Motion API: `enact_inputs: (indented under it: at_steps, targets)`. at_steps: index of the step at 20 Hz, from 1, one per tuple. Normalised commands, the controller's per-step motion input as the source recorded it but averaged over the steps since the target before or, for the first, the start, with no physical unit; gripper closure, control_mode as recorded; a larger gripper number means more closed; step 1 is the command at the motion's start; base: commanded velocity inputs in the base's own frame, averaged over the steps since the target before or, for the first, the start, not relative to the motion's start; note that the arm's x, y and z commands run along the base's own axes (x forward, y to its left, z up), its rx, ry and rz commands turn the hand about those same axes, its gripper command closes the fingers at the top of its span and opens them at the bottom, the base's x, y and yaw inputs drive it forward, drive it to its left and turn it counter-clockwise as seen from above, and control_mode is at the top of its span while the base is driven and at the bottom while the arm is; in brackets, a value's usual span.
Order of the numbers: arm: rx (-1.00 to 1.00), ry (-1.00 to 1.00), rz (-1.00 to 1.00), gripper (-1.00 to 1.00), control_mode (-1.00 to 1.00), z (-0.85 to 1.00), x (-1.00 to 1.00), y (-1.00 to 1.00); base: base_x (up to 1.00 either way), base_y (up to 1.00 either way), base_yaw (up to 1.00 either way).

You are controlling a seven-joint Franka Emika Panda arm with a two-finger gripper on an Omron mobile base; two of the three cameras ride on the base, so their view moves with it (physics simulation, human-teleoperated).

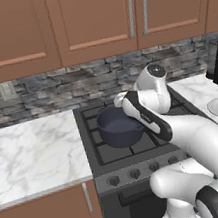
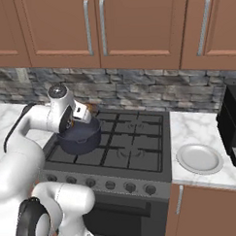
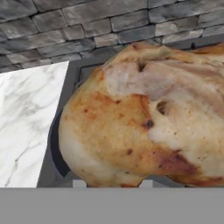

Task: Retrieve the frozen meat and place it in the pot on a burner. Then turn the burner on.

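Kitchen, stove wall. White marble bench (image 1: 32, 150) at 9 o'clock of the black gas cooktop (image 2: 135, 138). Dark blue-grey pot (image 1: 118, 128) on the front-left burner (image 1: 119, 149). End effector (image 2: 89, 110) just above the pot's rim, clamped on the frozen meat (image 3: 140, 118). White plate (image 2: 199, 158) on the bench at 3 o'clock. Grey stone backsplash (image 1: 52, 90) behind; brown wall cabinets (image 2: 135, 27) at 12 o'clock.

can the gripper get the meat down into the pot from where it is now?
Probably yes. The gripper is shut on the meat and sits right at the pot, which is lidless on the stove's left side. Nothing lies between them; whether it is centred over the mouth is hard to tell.
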Motion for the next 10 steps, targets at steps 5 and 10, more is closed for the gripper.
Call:
enact_inputs:
  at_steps: [5, 10]
  targets:
    - [-0.01, 0.00, 0.00, 1.00, -1.00, -0.35, 0.01, 0.02, 0.00, 0.00, 0.00]
    - [-0.01, 0.14, 0.00, 1.00, -1.00, -0.27, 0.32, 0.22, 0.00, 0.00, 0.00]
